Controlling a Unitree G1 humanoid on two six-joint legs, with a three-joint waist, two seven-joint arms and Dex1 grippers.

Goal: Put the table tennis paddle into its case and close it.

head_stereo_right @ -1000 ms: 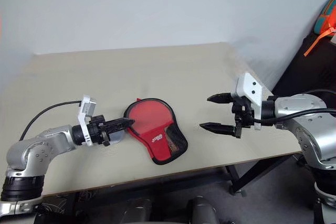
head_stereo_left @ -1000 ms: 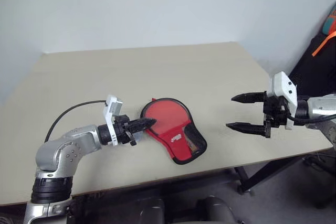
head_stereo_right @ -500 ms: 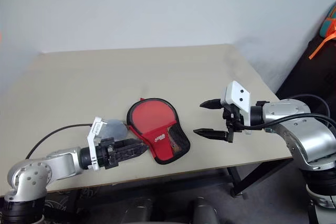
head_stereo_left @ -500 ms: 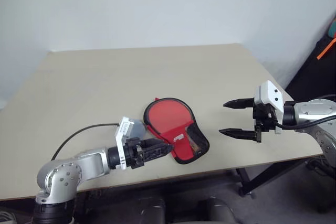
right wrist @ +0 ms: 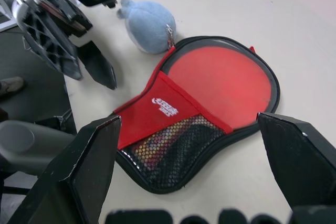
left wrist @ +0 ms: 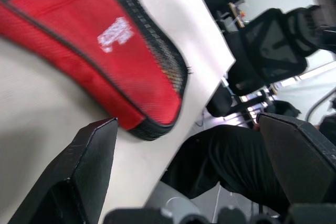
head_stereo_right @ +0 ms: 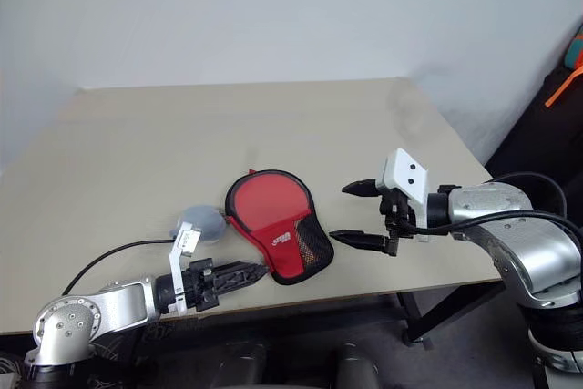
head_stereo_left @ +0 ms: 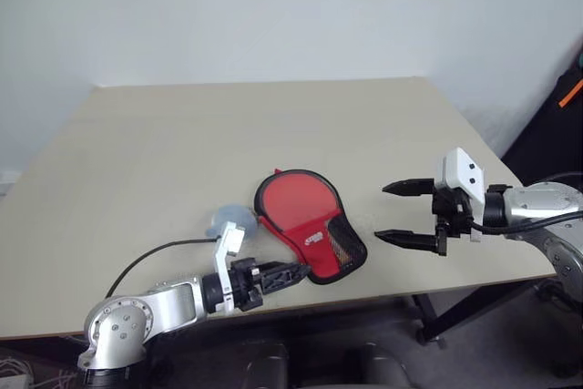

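Left gripper, two black fingers spread wide and holding nothing, sits low at the near edge of the beige table, its tips just beside the narrow handle end of the red fabric paddle-shaped case. Right gripper hovers near the case on its other side, fingers likewise parted and empty.

Location of task items: the case lies flat close to the table's near edge, round end toward the far side, black mesh pocket and white logo toward the near side. A round red surface shows inside the black edging of the round end. Whether this is the rubber face of the table tennis paddle seen through clear plastic, or the case itself, cannot be told. A striped pattern shows faintly behind the mesh and may be the handle.

Risks, as judged:
- The case lies near the table edge. A sideways push from the left fingers could slide it off.
- Closure cannot be confirmed; no zip pull is discernible. Lifting an unsealed case could let the contents slip out.

Adjacent item: a small blue-grey soft lump rests touching the round end of the case and could snag a sweeping finger.
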